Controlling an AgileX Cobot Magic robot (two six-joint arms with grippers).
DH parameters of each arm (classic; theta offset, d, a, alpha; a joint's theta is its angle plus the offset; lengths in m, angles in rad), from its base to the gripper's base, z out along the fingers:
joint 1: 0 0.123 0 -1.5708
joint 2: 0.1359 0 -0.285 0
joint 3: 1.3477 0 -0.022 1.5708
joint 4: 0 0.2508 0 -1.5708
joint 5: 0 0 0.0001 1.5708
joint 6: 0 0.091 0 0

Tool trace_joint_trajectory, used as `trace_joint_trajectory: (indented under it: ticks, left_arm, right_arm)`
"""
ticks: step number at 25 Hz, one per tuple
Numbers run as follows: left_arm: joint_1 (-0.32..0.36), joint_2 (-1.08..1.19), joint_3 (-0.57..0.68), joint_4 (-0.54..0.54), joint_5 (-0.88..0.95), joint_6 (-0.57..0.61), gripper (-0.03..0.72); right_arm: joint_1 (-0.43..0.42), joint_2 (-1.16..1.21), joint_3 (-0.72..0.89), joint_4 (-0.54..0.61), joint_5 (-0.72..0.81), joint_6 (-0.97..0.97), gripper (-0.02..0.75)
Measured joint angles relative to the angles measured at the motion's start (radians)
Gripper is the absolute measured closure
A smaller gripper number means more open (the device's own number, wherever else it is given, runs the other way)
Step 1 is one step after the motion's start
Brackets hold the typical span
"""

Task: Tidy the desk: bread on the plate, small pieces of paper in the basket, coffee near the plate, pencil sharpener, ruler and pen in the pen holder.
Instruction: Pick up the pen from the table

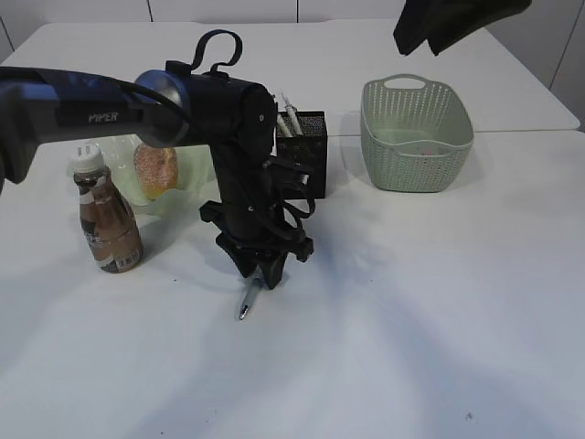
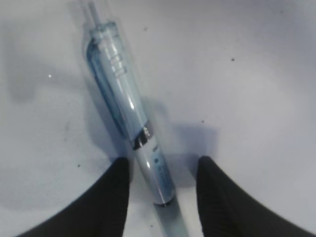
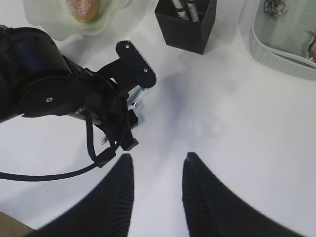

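Note:
A clear blue-and-white pen [image 2: 129,111] lies on the white desk [image 1: 411,302], and its tip [image 1: 244,309] pokes out below my left gripper [image 1: 262,272]. In the left wrist view my left gripper [image 2: 163,165] is open and straddles the pen's barrel, with a thin gap on each side. My right gripper [image 3: 155,160] hovers open and empty above the desk, to the right of the left arm [image 3: 54,91]. The bread [image 1: 155,169] lies in the plate [image 1: 187,174], with the coffee [image 1: 108,219] beside it. Slim items stand in the pen holder [image 1: 303,151]. The ruler and pencil sharpener are hidden.
The basket [image 1: 416,133] stands at the back right with small pieces of paper [image 3: 274,6] inside. The right arm [image 1: 452,23] hangs at the top right. Bare desk lies in front and to the right of the pen.

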Motion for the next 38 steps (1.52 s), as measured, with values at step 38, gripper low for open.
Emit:
trace_joint_trajectory:
  ticks: [38]
  left_arm:
    - [0.000,-0.078,-0.105,-0.020,0.125,0.054,0.624]
  right_arm:
    - [0.000,0.000,0.001,-0.042,0.000,0.000,0.457]
